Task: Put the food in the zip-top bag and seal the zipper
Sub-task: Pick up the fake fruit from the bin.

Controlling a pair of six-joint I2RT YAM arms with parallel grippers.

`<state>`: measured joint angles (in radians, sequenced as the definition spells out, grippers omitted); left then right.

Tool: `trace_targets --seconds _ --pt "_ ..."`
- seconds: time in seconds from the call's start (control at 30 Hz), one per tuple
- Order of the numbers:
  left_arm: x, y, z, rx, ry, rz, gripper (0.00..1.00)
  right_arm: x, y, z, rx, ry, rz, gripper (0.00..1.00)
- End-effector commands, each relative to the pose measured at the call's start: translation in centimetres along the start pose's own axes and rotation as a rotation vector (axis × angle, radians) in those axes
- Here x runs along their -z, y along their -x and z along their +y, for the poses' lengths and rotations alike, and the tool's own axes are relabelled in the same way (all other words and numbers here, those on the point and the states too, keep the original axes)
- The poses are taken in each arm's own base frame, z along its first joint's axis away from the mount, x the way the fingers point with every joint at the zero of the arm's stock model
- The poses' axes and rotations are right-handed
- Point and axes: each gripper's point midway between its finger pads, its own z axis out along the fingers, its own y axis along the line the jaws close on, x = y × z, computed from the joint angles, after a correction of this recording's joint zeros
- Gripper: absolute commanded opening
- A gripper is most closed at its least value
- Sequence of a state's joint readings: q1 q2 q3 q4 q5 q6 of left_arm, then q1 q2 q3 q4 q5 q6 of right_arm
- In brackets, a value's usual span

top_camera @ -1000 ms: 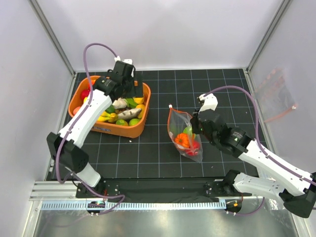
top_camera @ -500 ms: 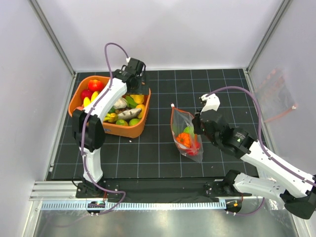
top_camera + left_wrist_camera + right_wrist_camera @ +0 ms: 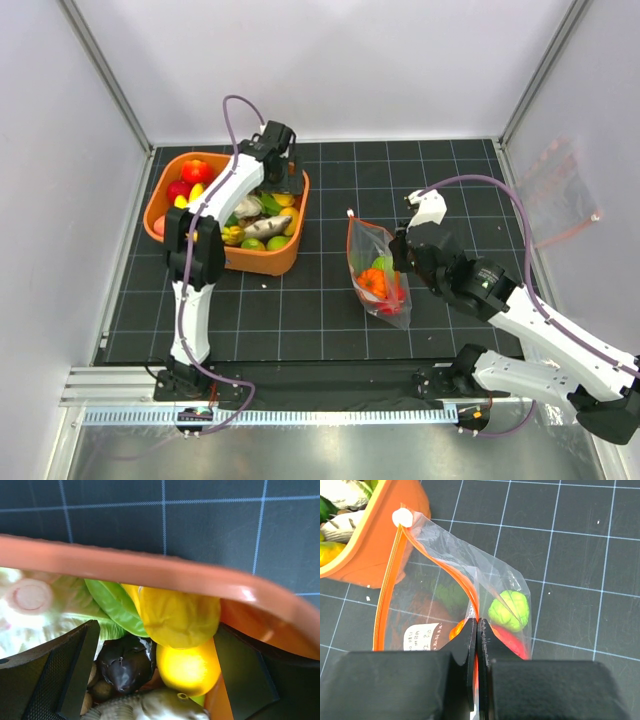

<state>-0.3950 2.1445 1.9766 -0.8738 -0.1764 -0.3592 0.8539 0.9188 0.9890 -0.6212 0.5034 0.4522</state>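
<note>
The clear zip-top bag (image 3: 370, 245) lies mid-table with its mouth gaping. My right gripper (image 3: 477, 625) is shut on the red-orange zipper (image 3: 389, 590) strip at one side of the mouth. The zipper's white tab (image 3: 401, 517) is at the far end. Food inside the bag: a lime-green piece (image 3: 509, 609), a red one (image 3: 514, 644) and an orange one (image 3: 370, 284). My left gripper (image 3: 160, 675) hangs open over the far right corner of the orange tub (image 3: 125, 562). A yellow fruit (image 3: 187, 669) and a dark purple piece (image 3: 125, 662) lie between its fingers, untouched.
The orange tub (image 3: 270, 262) at the back left holds several more toy foods, among them a grey fish (image 3: 265, 227) and a red fruit (image 3: 195, 172). White walls and metal posts enclose the black gridded table (image 3: 320, 310). Purple cables loop above both arms.
My left arm has come down over the tub's far right corner and its gripper has opened a little wider. The right gripper and the bag have barely shifted.
</note>
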Motion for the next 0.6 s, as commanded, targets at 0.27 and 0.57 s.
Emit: trace_targets --seconds 0.27,0.57 --pt "-1.7 1.4 -0.4 0.082 -0.001 -0.087 0.8 0.8 2.0 0.7 -0.057 0.034 -0.055 0.01" --pt "1.2 5.2 0.6 0.116 -0.001 -0.341 0.61 1.2 1.7 0.4 -0.071 0.037 -0.058 0.01"
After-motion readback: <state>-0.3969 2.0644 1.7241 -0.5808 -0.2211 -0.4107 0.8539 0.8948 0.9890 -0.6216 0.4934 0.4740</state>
